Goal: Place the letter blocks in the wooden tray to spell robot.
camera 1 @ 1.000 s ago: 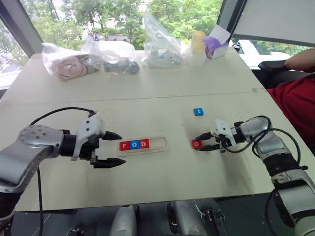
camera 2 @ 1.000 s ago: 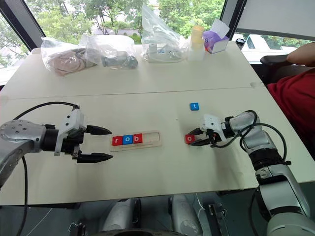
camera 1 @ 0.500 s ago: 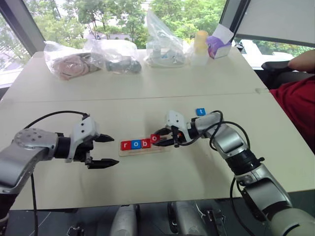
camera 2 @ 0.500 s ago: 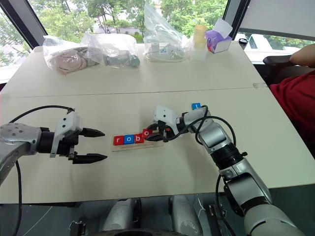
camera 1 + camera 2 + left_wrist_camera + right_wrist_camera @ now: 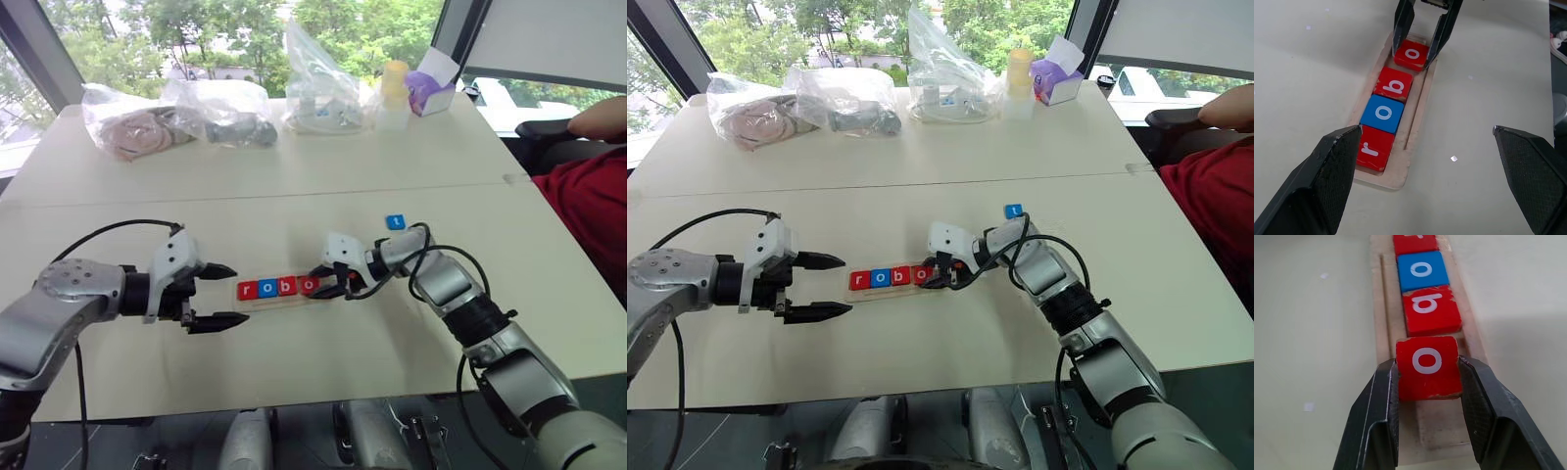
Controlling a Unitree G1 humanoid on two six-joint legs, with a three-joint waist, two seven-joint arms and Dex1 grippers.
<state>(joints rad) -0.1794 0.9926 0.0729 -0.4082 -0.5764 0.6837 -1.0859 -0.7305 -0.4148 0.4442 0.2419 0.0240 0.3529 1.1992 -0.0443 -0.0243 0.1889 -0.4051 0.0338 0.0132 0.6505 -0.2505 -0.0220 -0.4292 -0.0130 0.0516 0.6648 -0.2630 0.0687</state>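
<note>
The wooden tray (image 5: pixel 284 301) lies mid-table with a red r (image 5: pixel 247 290), a blue o (image 5: pixel 266 288) and a red b (image 5: pixel 286 286) in a row. My right gripper (image 5: pixel 318 282) is shut on a red o block (image 5: pixel 1427 367), holding it over the tray's fourth place, just past the b. Whether the block rests on the tray floor I cannot tell. A blue t block (image 5: pixel 395 222) lies on the table beyond my right arm. My left gripper (image 5: pixel 239 294) stands open just off the tray's r end, with nothing between its fingers.
Clear plastic bags (image 5: pixel 176 117) with items line the table's far side, beside a yellow-capped bottle (image 5: pixel 394 93) and a purple box (image 5: pixel 431 90). A person in a red top (image 5: pixel 588 206) sits at the right edge.
My right gripper has carried the red o leftward, from the table below the blue t to the tray beside the b. The left gripper has stayed put, open.
</note>
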